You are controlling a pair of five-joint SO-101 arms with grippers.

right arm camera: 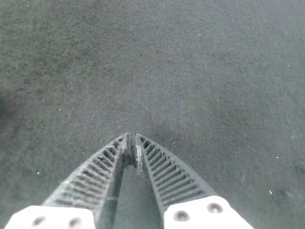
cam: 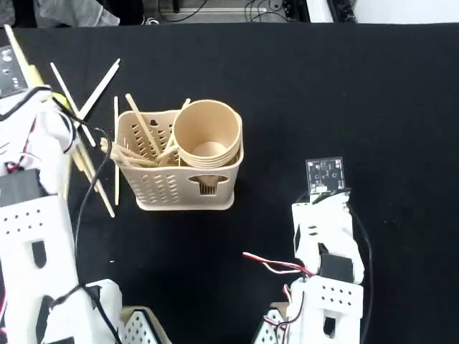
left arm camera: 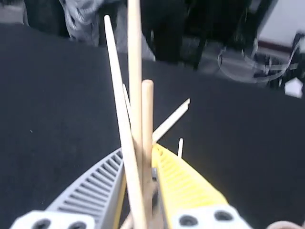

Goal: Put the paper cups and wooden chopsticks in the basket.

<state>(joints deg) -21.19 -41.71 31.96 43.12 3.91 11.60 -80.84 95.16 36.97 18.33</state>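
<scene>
left wrist view shows chopsticks [left arm camera: 135, 109] clamped inside the left gripper [left arm camera: 139, 150].

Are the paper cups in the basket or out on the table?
In. The stacked paper cups stand upright inside the basket, beside some chopsticks.

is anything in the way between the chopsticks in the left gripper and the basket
Nothing visible blocks the way. The left gripper is shut on a bundle of pale wooden chopsticks, and toward the beige slotted plastic basket only loose chopsticks lie flat on the black cloth.
</scene>
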